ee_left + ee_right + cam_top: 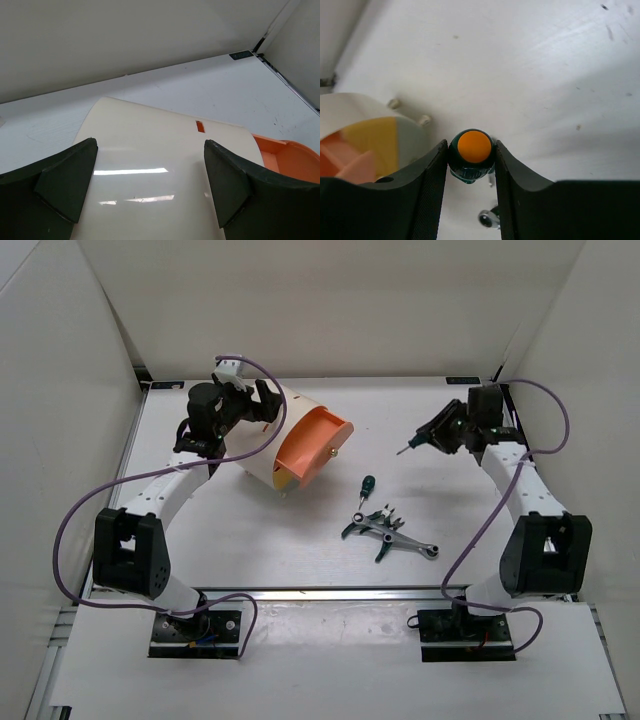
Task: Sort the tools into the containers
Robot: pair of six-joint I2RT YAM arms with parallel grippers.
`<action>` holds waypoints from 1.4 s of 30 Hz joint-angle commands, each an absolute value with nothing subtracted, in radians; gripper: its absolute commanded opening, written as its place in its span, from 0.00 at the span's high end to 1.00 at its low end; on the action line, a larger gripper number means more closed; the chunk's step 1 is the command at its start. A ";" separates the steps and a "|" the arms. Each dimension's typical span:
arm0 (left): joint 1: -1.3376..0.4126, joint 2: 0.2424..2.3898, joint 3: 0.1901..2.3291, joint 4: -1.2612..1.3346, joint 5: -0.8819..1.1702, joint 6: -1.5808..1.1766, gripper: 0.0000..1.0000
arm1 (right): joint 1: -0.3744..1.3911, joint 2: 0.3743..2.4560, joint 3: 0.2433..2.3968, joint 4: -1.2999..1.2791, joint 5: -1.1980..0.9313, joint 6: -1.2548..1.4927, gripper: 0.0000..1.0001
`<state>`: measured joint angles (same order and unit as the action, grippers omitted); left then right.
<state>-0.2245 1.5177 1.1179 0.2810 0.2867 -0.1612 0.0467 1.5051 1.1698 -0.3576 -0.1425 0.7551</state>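
Note:
The cream drum cabinet (283,412) lies on its side at the back left, its peach-orange face (295,458) turned toward the table's middle. One orange drawer (325,430) with a brass knob is pulled out. My left gripper (250,400) is open, its fingers spread over the drum's curved wall (150,165). My right gripper (428,435) is shut on a green-handled screwdriver with an orange cap (472,150), held above the table at the back right. A second green screwdriver (366,487), dark-green pliers (368,525) and a silver ratchet wrench (410,545) lie in the middle.
White walls enclose the table on the left, back and right. In the right wrist view the drum's face (365,145) shows at the left with yellow and grey-green sections, and the ratchet head (487,219) lies below the fingers.

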 commanded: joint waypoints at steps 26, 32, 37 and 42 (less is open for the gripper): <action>-0.221 1.497 1.060 0.150 0.282 -0.189 0.01 | 0.675 1.706 1.841 -0.488 0.049 0.399 1.00; -0.221 1.503 1.061 0.155 0.288 -0.193 0.01 | 0.687 1.785 1.873 -0.528 0.052 0.423 1.00; -0.218 1.503 1.062 0.156 0.288 -0.196 0.01 | 0.669 1.877 1.957 -0.601 0.049 0.491 0.91; -0.221 1.503 1.065 0.156 0.285 -0.196 0.01 | 0.661 1.933 2.022 -0.632 0.034 0.503 0.72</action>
<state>-0.2245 1.5036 1.0992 0.2909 0.2874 -0.1703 0.6674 1.9263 1.9495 -0.6064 0.0303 0.4847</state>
